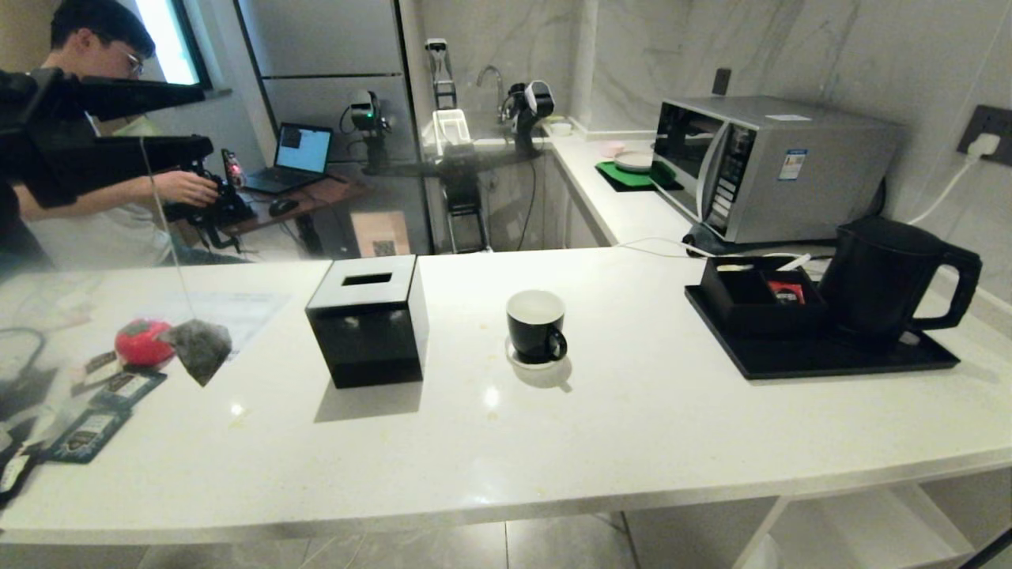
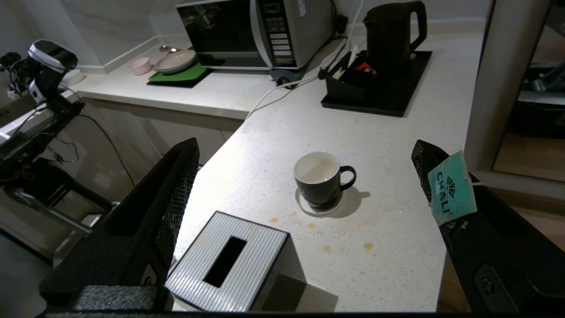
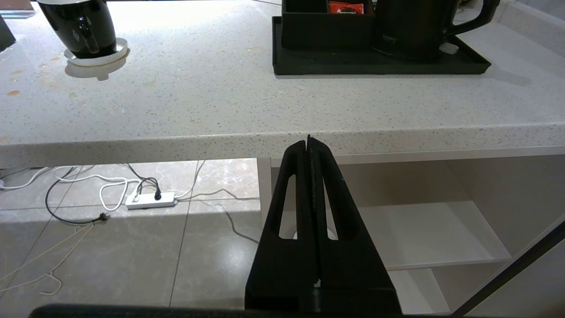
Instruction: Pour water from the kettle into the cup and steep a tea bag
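Hanging from a thin string below the left gripper [image 1: 202,118], the tea bag [image 1: 199,348] is dangling in the air above the left part of the white counter [image 1: 632,411], just beside a red tomato-shaped object [image 1: 144,341] as the head view shows it. The left gripper's fingers are standing wide apart, and a teal paper tag [image 2: 452,187] is sticking to the inner face of one finger [image 2: 446,185], so the bag is hanging by its tag alone rather than being clamped. The cup [image 1: 536,324] is sitting upright on its small white saucer [image 1: 534,360] near the middle of the counter, its handle pointing toward the front right edge and its white inside looking empty. A black tissue box [image 1: 368,320] is standing between the tea bag and the cup, apart from both. The kettle [image 1: 889,276] is resting on a black tray [image 1: 822,356] at the right end of the counter, well apart from the cup, with its handle facing right; a black organiser [image 1: 755,296] holding a small red packet [image 1: 785,292] is sharing the tray. Flat dark sachets [image 1: 99,411] are lying on the far left. The right gripper [image 3: 309,143] is waiting below the counter's front edge with its fingers pressed together and holding nothing. A microwave [image 1: 771,166] is standing behind the tray, and a person [image 1: 103,150] is working at a desk in the background.
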